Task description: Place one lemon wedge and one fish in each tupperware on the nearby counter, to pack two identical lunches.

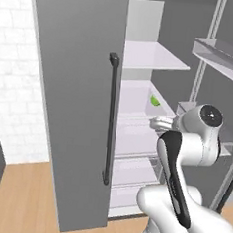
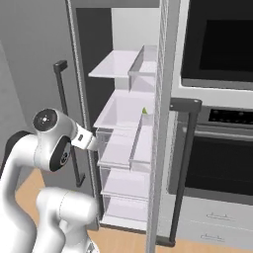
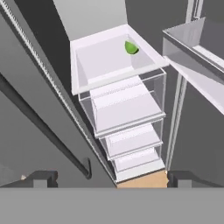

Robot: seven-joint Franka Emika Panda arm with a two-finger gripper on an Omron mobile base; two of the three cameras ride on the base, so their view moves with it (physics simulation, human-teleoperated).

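A small bright green lemon wedge point(image 1: 155, 99) point(image 2: 145, 110) point(image 3: 131, 47) lies at the back right corner of a white shelf inside the open fridge. My gripper point(image 3: 111, 180) is open, its two dark fingertips point(image 3: 41, 178) spread wide at the bottom of the hand view with nothing between them. It hangs in front of the fridge's clear drawers, below and short of the wedge. In the base views the hand point(image 1: 161, 123) point(image 2: 87, 141) reaches toward the fridge's front edge. The fish, the tupperware and the counter are out of view.
The grey fridge door point(image 1: 69, 110) stands open on the left with a long black handle point(image 1: 109, 118) point(image 3: 43, 131). Clear drawers point(image 3: 127, 109) stack under the shelf. Door bins point(image 1: 220, 53) jut out on the right. A built-in oven point(image 2: 217, 148) stands beside the fridge.
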